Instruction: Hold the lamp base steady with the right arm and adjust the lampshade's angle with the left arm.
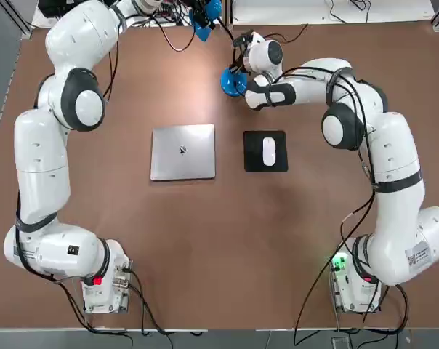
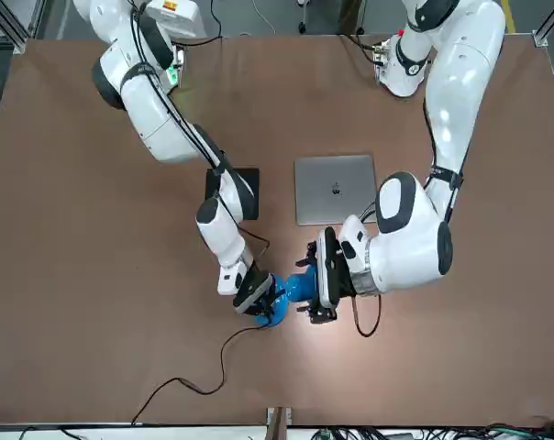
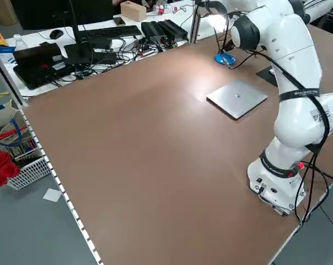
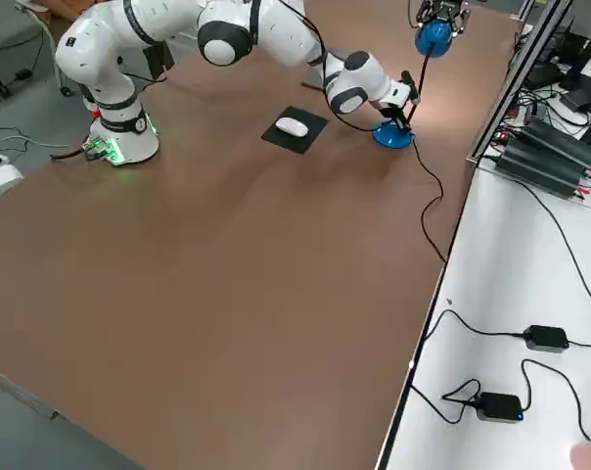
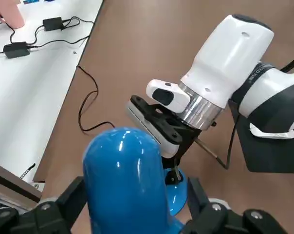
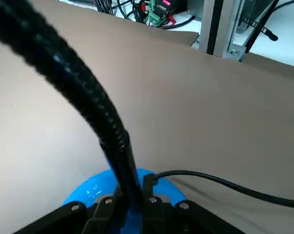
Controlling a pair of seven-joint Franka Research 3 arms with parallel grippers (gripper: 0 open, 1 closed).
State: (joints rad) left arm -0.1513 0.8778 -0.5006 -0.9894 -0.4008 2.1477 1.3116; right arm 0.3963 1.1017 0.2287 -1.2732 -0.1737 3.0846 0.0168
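I have the right end effector (image 2: pixel 255 298) clamped on the lamp base (image 1: pixel 232 81) towards the far tabletop edge, beyond the mouse pad (image 1: pixel 265 151). My left end effector (image 5: pixel 132 204) straddles the lampshade (image 5: pixel 123 180) directly above that base, fingers hugging its sides, so tilting falls to the left arm

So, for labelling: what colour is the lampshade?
Bright glossy blue; the lampshade shows best in the left wrist view.
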